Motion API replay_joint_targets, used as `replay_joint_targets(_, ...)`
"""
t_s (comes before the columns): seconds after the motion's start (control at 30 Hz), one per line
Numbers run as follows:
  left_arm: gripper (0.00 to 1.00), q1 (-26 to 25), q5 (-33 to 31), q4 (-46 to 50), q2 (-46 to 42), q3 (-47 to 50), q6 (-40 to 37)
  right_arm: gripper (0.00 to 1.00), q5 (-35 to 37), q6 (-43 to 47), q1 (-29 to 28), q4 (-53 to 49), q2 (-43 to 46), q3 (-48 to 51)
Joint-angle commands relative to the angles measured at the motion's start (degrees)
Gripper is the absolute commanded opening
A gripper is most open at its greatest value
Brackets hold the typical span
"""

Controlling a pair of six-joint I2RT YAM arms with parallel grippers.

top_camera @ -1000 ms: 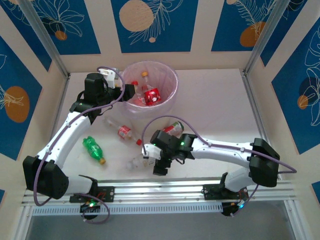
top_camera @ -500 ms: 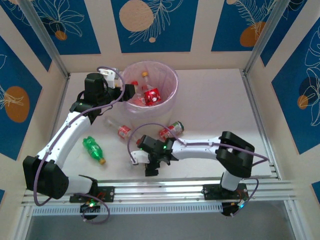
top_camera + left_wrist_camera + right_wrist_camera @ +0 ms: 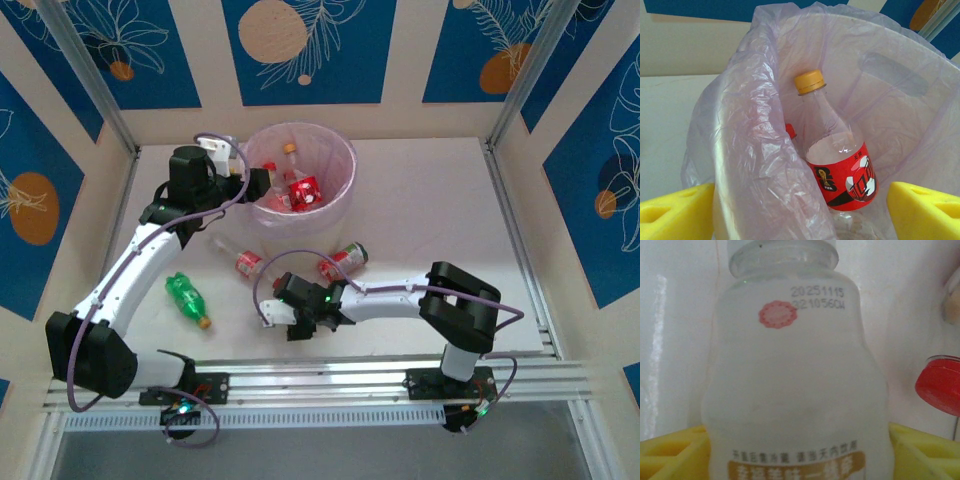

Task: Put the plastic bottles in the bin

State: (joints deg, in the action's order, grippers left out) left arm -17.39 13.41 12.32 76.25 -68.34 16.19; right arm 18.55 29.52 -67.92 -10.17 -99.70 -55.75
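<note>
Left fingers [image 3: 675, 210]: apart, nothing between them but the bag-covered edge of the bin [image 3: 900, 100]. The left gripper [image 3: 258, 183] sits at the bin's left rim, seen from the top, wrist camera looking straight into it. Judgement: a drop position, empty-handed.

Right fingers [image 3: 670, 452]: one on each side of the pale bottle [image 3: 795, 390], flush against its flanks as far as the lower edge of the wrist view shows. Cannot tell whether they are pressing or only bracketing it. The right gripper [image 3: 292, 322] is low over the table near the front edge. Bottle's neck points away from the wrist, so the fingers take it across the widest part of the body, probably because it lies flat. A red cap [image 3: 940, 390] lies just beside it on the right.

Loose on the table, left to right:
- green bottle [image 3: 187, 297], on its side, near the left arm
- clear red-labelled bottle [image 3: 245, 262], on its side
- red and green can, just in front of the bin

Bin [image 3: 338, 205], pink-lilac liner: holds a clear bottle with yellow cap and red label [image 3: 840, 165], leaning upright against the liner, and a red-capped one [image 3: 790, 131] half hidden behind it. More red labels show from above. Task partly done.
</note>
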Motion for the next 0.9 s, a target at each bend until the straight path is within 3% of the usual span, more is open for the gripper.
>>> replay_joint_targets(0.0, 0.86, -1.72, -0.67, 9.43, 3.44, 2.77, -3.86, 0.68, 1.83, -0.46, -0.60, 1.19, 1.01, 0.96)
replay_joint_targets(0.2, 0.86, -1.82, -0.49, 9.39, 3.56, 2.77, -3.75, 0.59, 2.87, -2.48, -0.57, 0.45, 4.67, 2.00)
replay_joint_targets(0.5, 0.85, -1.73, -0.75, 9.48, 3.60, 2.68, -3.81, 0.58, 3.59, -6.15, 0.15, -5.23, 14.33, 4.07)
replay_joint_targets(0.6, 0.85, -1.73, -0.80, 9.39, 3.67, 2.81, -3.63, 0.58, 2.82, -9.99, 2.35, -10.26, 19.60, 5.05)
replay_joint_targets(0.87, 0.85, -1.78, -0.51, 8.25, 3.03, 3.38, -2.82, 0.57, 10.05, -16.96, 8.62, -19.12, 31.91, 11.03)
